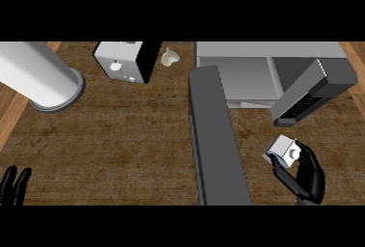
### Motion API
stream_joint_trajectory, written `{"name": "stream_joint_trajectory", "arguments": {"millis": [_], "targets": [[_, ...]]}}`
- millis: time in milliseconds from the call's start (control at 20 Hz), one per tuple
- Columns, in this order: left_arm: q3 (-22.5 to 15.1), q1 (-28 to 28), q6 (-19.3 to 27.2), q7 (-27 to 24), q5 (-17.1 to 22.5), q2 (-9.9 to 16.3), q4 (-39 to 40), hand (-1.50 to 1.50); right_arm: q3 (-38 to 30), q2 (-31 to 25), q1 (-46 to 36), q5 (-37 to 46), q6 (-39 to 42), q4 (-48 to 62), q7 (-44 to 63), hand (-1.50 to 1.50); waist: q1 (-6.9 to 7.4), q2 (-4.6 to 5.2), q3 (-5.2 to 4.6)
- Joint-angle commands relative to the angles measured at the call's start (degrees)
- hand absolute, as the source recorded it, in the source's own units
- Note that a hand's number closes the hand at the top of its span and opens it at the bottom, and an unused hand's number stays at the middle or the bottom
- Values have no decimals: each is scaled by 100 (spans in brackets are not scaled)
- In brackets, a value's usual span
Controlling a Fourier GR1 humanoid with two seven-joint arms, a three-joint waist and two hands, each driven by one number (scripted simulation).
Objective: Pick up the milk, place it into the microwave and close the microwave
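1. The milk carton (285, 147) sits in the right hand (303, 176), just in front of the microwave (246, 72), off the counter (114, 140). The black fingers and thumb curl round its lower body, leaving the white top showing.
2. It looks like a small, stiff, boxy carton, probably light. Its flat sides should give the fingers good faces to bear on, though smooth card may slip if tilted, so I would judge the hold across 2 opposite sides the sensible one.
3. The microwave's cavity is open. Its door (214, 140) swings far out toward the robot, a long dark slab lying left of the carton.
4. A grey handle-like part (310, 94) slants across the cavity mouth, right of centre, narrowing the way in. The freer gap seems to lie between that part and the door.
5. The left hand (14, 185) rests with fingers straight and upright, far left of the microwave, holding nothing.
6. A white cylinder (39, 75), a toaster-like box (125, 62) and a small pale object (169, 57) stand left of the microwave, out of the path.
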Motion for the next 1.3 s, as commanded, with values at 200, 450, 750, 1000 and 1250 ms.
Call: {"name": "stream_joint_trajectory", "arguments": {"millis": [200,450,750,1000,1250], "targets": [[354,-140,-25,60,240,90,155,-150,-312,220,-85,-14,-1169,-578,-287,150,-48,-12,-7],[95,236,-310,-116,233,9,102,-150,60,-410,-492,243,105,-119,-112,150,32,-1,-1],[300,-30,-257,-204,270,18,241,-150,665,-986,-603,445,1718,-238,-40,150,6,-5,-3],[-55,105,-175,-261,0,-63,192,-150,1113,-451,-553,491,1732,-919,374,150,-51,-19,-8],[528,-182,-288,34,528,44,314,-150,1272,-460,-283,430,1382,-2442,1271,150,-88,-22,-11]]}}
